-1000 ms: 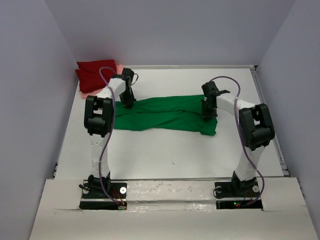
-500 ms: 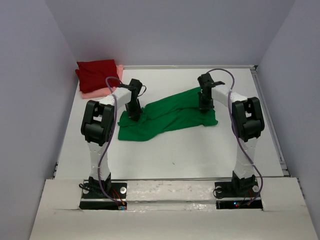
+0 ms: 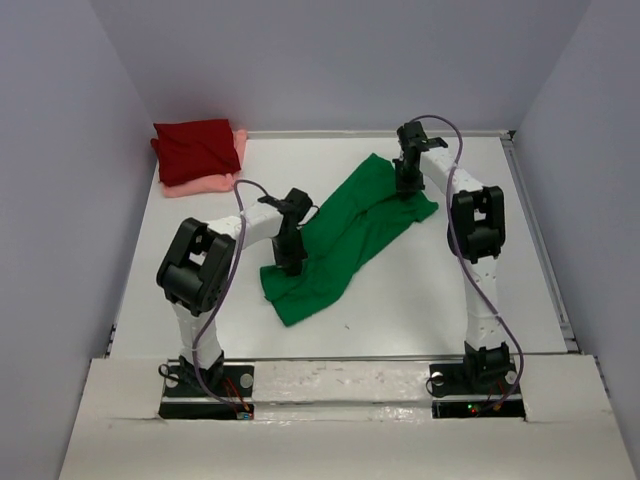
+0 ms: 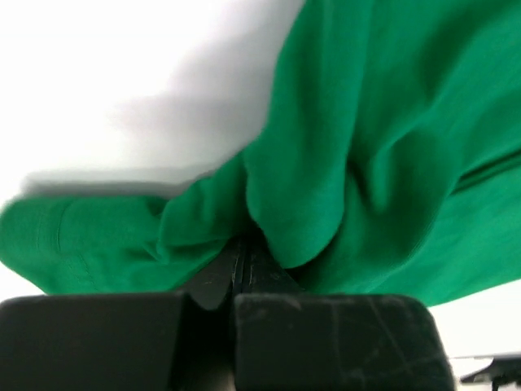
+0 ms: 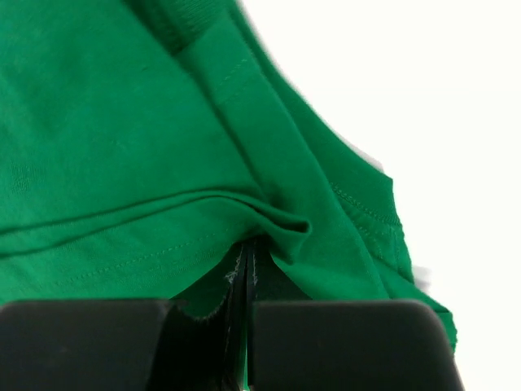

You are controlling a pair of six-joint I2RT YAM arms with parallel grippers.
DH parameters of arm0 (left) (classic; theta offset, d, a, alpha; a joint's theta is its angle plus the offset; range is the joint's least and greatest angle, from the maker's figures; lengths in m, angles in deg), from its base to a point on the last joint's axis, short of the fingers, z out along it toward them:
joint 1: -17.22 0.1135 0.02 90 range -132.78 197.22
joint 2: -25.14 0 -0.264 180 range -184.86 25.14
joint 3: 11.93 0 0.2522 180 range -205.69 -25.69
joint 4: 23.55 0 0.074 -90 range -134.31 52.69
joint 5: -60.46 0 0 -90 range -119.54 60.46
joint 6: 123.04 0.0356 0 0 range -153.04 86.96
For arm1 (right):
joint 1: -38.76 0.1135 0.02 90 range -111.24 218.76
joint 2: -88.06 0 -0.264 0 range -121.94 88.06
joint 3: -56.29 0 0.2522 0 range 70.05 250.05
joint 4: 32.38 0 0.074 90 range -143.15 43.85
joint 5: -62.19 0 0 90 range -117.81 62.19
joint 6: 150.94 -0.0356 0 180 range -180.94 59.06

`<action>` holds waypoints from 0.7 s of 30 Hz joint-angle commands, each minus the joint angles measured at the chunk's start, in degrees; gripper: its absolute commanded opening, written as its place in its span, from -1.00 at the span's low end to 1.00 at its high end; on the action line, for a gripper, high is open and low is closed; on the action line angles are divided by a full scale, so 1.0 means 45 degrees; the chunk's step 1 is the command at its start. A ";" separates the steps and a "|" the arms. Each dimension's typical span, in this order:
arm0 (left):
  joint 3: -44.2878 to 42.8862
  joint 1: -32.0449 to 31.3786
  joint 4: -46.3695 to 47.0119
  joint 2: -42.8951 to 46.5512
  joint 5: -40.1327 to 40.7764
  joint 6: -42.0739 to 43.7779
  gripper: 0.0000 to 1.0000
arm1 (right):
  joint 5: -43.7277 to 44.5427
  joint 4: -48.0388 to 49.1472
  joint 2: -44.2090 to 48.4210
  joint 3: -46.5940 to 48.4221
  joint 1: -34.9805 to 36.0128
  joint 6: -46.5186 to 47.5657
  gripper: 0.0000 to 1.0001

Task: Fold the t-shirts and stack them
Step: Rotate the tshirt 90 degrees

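Shirt (image 3: 345, 235), bright green, lies rumpled in a diagonal band across the middle of the white table (image 3: 430, 300). The left gripper (image 3: 290, 262) is clamped shut on its near end and the right gripper (image 3: 403, 185) is clamped shut on its far end. A folded red shirt (image 3: 195, 148) sits on a pink shirt (image 3: 205, 183) in the far left corner, well apart. To spread the green one well, both arms should probably pull evenly until the cloth is taut, then lay it flat without bunching.
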 commanded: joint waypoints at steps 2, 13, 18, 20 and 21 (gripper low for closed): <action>0.0856 -0.1558 -0.0176 0.0599 -0.1207 -0.1347 -1.00 | -0.0677 -0.1288 -0.1937 0.2606 -0.0178 0.1091 -1.00; -0.1115 -0.5660 -0.0819 -0.1178 -0.2204 -0.2637 -1.00 | -0.1632 -0.1914 -0.3521 0.5889 -0.0686 0.1307 -1.00; -0.1528 -0.6929 -0.0762 -0.1589 -0.3082 -0.3105 -1.00 | -0.2377 -0.1953 -0.4146 0.7101 -0.0920 0.1561 -1.00; -0.1624 -0.7185 -0.0760 -0.1531 -0.3084 -0.3339 -1.00 | -0.2475 -0.1798 -0.4205 0.7278 -0.0920 0.1678 -1.00; -0.1741 -0.7360 -0.0877 -0.1530 -0.3006 -0.3360 -1.00 | -0.2475 -0.1739 -0.4185 0.7278 -0.1036 0.1698 -1.00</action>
